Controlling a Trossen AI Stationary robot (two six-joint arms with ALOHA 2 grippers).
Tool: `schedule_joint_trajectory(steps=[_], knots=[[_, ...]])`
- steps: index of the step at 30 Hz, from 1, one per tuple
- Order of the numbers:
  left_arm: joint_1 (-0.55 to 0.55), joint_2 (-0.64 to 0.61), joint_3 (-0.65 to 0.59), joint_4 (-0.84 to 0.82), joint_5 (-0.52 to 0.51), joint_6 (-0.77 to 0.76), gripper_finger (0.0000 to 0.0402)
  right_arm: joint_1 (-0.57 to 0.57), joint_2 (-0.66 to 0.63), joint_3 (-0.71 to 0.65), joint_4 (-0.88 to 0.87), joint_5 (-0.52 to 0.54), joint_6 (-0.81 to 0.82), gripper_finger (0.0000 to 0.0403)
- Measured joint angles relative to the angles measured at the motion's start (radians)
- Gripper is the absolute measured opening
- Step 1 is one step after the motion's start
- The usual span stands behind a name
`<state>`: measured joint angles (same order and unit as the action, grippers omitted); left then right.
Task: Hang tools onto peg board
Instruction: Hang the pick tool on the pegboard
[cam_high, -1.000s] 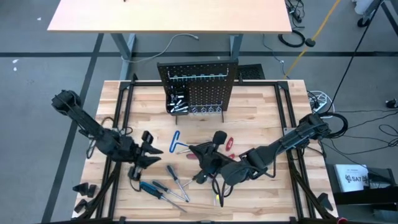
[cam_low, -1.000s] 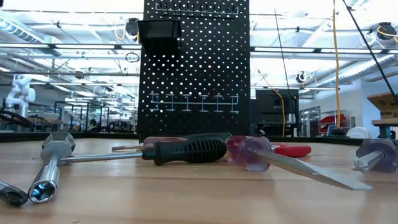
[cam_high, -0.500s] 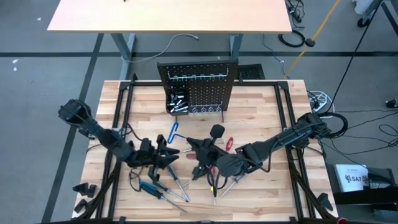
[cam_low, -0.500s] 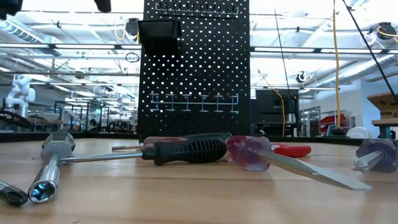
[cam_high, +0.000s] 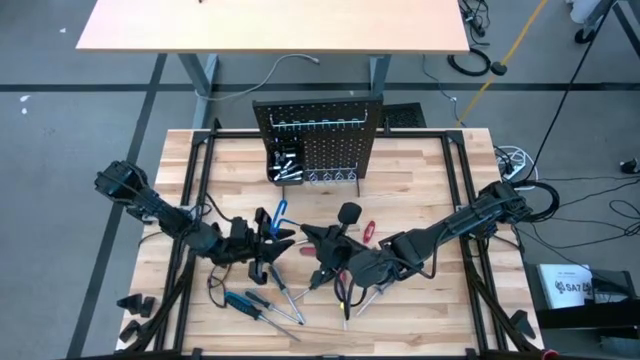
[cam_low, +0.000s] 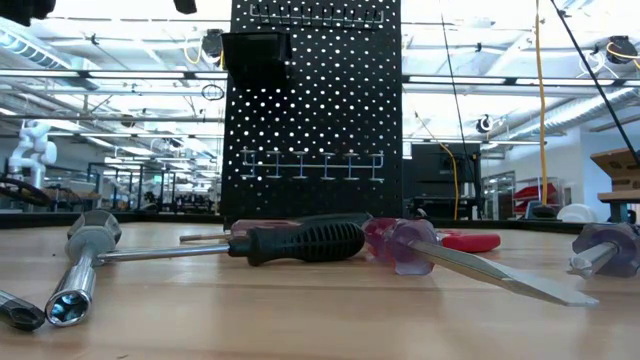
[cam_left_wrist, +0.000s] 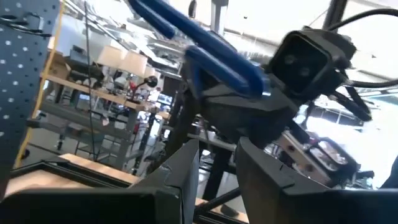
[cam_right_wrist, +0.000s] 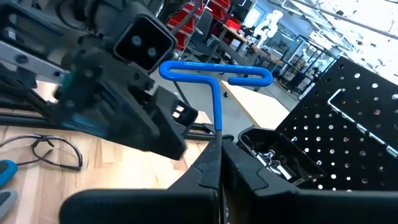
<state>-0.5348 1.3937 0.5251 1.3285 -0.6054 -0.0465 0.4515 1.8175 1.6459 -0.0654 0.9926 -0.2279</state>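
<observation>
The black peg board (cam_high: 318, 140) stands upright at the table's far middle, with hooks and a small bin (cam_high: 285, 165) that holds silvery pieces. A blue T-handle key (cam_high: 275, 214) is held in the air by my right gripper (cam_high: 305, 238), which is shut on it. My left gripper (cam_high: 272, 240) faces it from the left, open, its fingers (cam_left_wrist: 186, 165) just below and short of the blue handle (cam_left_wrist: 211, 46). Several screwdrivers (cam_high: 265, 305) lie flat on the table near its front edge. My right gripper pinches the key's thin shaft (cam_right_wrist: 217, 127) between its two fingertips, near the handle. The fingers come about level from the table's right and lie along the shaft. The key sticks out beyond them, its blue crossbar (cam_right_wrist: 214, 71) foremost, lifted clear of the table.
In the low view a black-handled screwdriver (cam_low: 305, 240), a nut driver (cam_low: 80, 270), a clear purple-handled screwdriver (cam_low: 415, 248) and red pliers (cam_low: 470, 240) lie in front of the peg board (cam_low: 315, 110). A small red tool (cam_high: 368, 230) lies under the right arm.
My left gripper has moved toward the table's right, up to the blue key, and has tipped upward. Its fingers now stand just beside the key's handle. The gap between them shows no change.
</observation>
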Motion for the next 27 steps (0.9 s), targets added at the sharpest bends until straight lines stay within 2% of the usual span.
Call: schedule_joint_trajectory(steps=[7, 27], knots=[[0.037, 0.000, 0.000, 0.058, 0.005, -0.025, 0.0107, -0.016, 0.033, -0.001, 0.016, 0.007, 0.030, 0.0000], [0.059, -0.001, 0.003, 0.042, -0.006, -0.019, 0.0105, -0.019, 0.068, 0.000, 0.054, 0.023, 0.021, 0.0000]])
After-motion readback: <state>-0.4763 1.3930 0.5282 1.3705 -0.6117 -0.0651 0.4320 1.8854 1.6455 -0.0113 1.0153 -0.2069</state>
